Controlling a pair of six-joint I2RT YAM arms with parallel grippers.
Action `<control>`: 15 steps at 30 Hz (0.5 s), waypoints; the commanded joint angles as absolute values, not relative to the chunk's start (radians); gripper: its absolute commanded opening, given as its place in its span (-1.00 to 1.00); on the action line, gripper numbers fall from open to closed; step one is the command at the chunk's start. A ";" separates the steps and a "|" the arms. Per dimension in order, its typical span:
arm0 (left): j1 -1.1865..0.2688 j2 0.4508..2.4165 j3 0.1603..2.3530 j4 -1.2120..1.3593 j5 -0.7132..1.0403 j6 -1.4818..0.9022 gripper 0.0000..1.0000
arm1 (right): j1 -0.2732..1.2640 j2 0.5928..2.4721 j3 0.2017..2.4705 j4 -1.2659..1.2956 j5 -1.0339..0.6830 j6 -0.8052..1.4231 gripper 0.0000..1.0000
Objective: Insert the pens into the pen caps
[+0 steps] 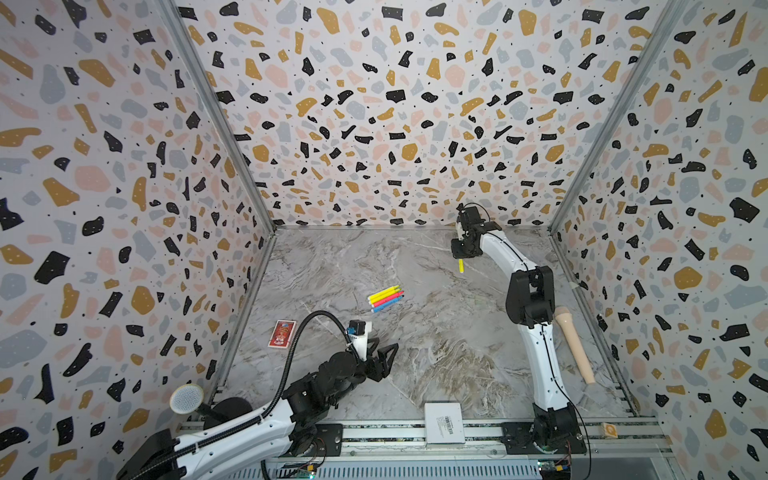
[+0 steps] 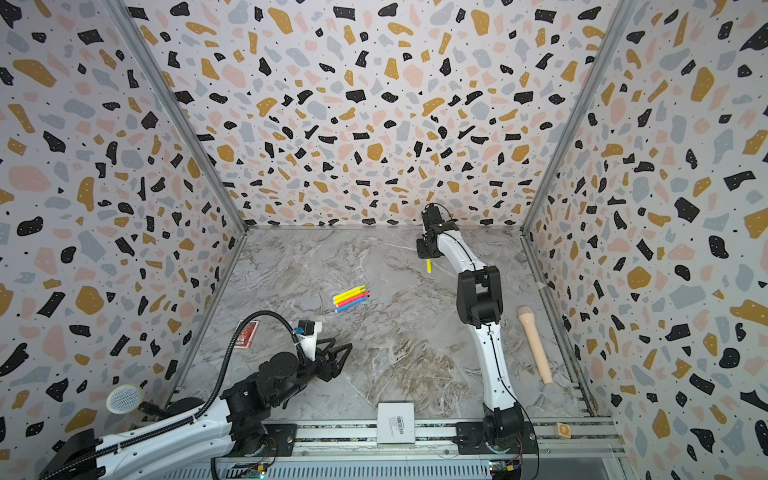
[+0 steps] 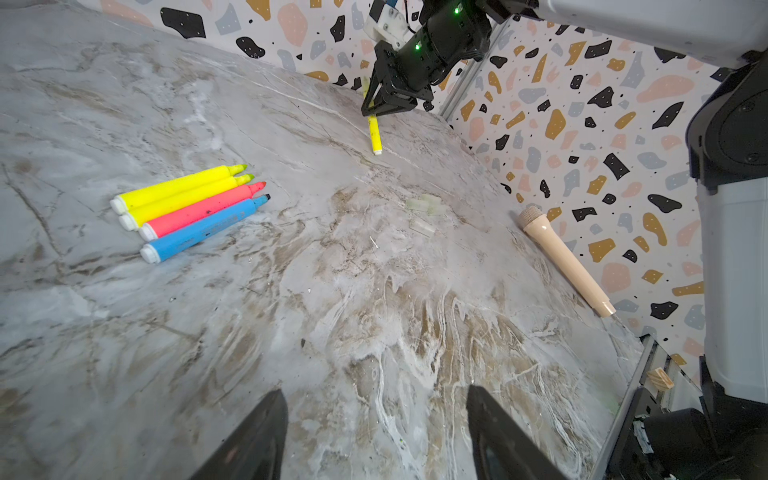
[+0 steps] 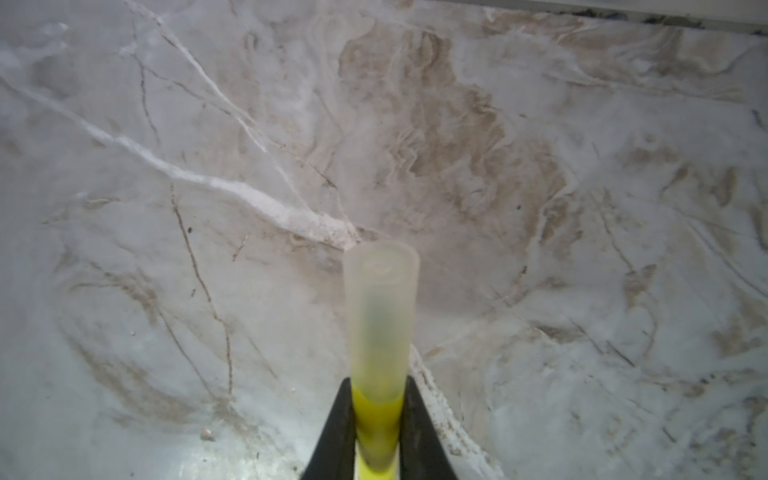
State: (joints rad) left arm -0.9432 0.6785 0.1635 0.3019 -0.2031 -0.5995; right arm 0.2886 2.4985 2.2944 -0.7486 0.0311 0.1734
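The right jaws are clenched on a slim yellow pen point(image 1: 461, 266) wearing a frosted translucent cap point(image 4: 380, 311), pointed down near the terrazzo-print back wall point(image 1: 374, 124); the left jaws stand released at front left. 4 glossy uncapped pens point(image 1: 386, 298) lie touching, side by side, midway on the veined grey marble tabletop point(image 1: 415, 374), bare surface all around them.

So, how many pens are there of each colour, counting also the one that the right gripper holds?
Yellow pens: 3, two lying side by side, one in the right gripper
Pink-red pen: 1
Blue pen: 1
Total: 5
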 commanded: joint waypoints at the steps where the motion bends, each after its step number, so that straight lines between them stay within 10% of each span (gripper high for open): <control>1: -0.942 0.669 0.181 0.296 -0.206 -0.601 0.37 | 0.282 2.494 2.328 -0.801 0.058 0.167 -0.86; 15: -0.943 0.719 0.259 0.258 -0.193 -0.583 0.35 | 0.281 2.414 2.256 -0.749 0.043 0.177 -0.06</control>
State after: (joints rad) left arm -0.9432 0.6994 0.2073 0.2451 -0.1989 -0.5983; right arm 0.2825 2.4954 2.2856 -0.7490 0.0452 0.1715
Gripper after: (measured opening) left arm 0.676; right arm 0.469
